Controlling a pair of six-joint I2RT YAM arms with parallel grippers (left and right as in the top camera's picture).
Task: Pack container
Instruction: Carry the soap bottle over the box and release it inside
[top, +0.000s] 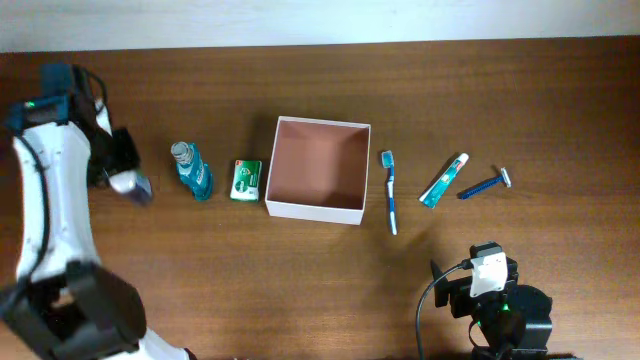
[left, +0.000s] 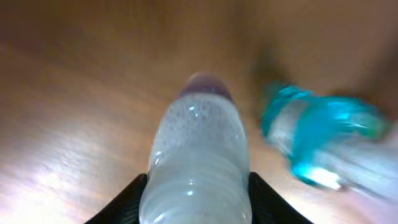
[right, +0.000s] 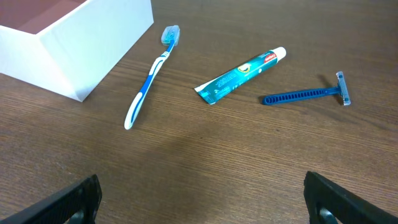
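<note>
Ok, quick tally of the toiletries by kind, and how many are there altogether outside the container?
bottles: 2 (clear bottle in the left fingers, teal bottle)
soap packet: 1
toothbrush: 1
toothpaste tube: 1
razor: 1
Total: 6, none inside the container.

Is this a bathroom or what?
Probably a robot lab, not a bathroom: a wooden table, a robot arm, and a toothbrush, toothpaste and razor laid out beside a box.
</note>
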